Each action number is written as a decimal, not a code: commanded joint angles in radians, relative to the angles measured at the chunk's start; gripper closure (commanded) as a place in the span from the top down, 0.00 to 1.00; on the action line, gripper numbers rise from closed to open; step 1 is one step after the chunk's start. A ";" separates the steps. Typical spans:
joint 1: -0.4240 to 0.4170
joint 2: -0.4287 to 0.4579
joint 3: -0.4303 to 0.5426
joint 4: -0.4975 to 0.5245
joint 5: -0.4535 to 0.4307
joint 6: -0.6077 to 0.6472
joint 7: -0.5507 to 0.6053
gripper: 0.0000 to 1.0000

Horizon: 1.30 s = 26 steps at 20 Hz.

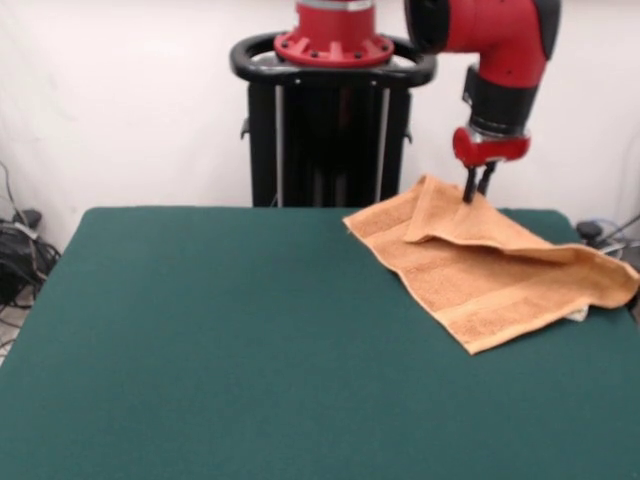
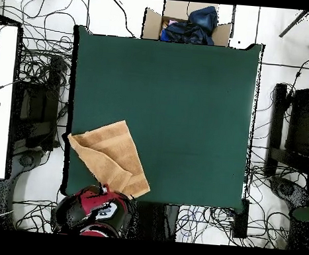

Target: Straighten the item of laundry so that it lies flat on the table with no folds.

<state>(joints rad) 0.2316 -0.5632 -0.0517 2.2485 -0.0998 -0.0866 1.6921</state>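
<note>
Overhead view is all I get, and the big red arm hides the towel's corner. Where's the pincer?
Observer: In the front view the pincer points straight down and reaches the towel at a raised ridge near its far corner. It is gripping.
Operator: Is the towel flat yet?
Observer: No. From the front, a flap lies folded over the top, and its crease stands up off the table.
Operator: Is anything peeking out?
Observer: Yes, a small white label shows under the towel's near edge.
</note>
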 commanded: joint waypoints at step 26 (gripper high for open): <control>-0.153 -0.169 0.067 0.116 0.052 0.097 0.189 0.00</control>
<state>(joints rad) 0.0935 -0.7358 -0.0519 2.3902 -0.1002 -0.0857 1.6921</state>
